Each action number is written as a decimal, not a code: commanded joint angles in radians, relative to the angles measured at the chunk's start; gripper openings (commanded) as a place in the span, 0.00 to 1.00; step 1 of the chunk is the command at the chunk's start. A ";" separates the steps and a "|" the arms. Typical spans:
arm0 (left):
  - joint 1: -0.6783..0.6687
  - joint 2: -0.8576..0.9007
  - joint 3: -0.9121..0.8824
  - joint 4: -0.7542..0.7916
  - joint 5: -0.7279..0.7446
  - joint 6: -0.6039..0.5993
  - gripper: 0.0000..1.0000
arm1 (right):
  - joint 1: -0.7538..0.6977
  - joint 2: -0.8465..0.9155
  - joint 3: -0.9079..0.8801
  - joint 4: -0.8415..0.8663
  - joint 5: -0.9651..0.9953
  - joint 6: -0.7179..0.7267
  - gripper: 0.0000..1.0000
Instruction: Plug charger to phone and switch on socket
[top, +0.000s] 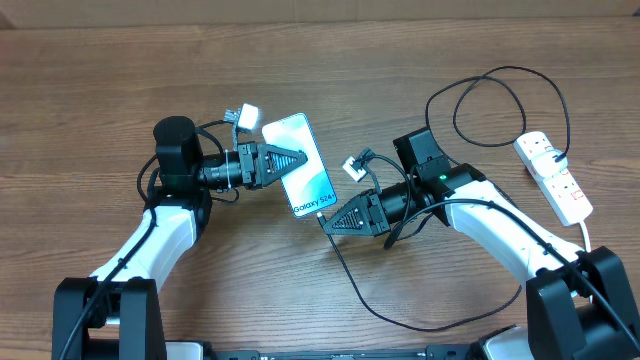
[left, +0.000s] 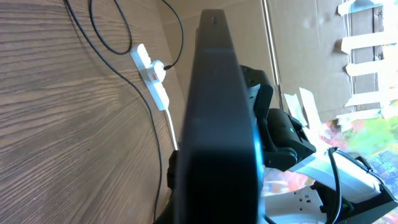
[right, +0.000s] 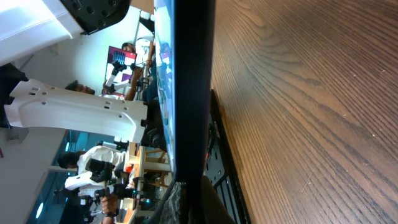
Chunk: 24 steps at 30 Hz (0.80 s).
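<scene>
Just left of centre above the tabletop (top: 100, 80), the phone (top: 314, 184) is held between the two arms, angled with its upper end toward the far left and its lower end toward the near right. The left gripper (top: 302, 160) reaches in from the left, its jaws closed across the phone's long left edge. In the left wrist view that edge fills the middle of the picture as a thick dark band. The right gripper (top: 327, 222) comes in from the right and meets the phone's lower end. Its jaws are closed too, pinching the plug end of the charger (top: 350, 280) right against that end. Whether the tip is fully seated in the port cannot be told.

The phone faces up, showing a light blue screen with white toward the top, "Galaxy S24+" lettering near the lower end and a dark rim. From the right wrist view it appears edge-on as a thick dark band.

The charger is a thin black cable. It leaves the right jaws, swings toward the near edge in a wide curve, then loops at the far right before reaching the socket (top: 555, 175). The socket is a white strip with red switches, lying well apart from the phone at the right edge. The black cable joins it at one of its outlets, and a thick white cord (top: 587, 236) leaves its near end.
</scene>
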 joint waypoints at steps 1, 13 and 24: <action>0.007 -0.010 0.010 0.005 0.008 0.023 0.04 | -0.002 -0.014 0.024 0.010 -0.033 0.000 0.04; 0.007 -0.010 0.010 0.005 0.009 0.023 0.04 | -0.002 -0.014 0.025 0.043 -0.054 0.000 0.04; 0.007 -0.010 0.010 0.005 0.015 0.023 0.04 | -0.002 -0.014 0.024 0.066 -0.045 0.000 0.04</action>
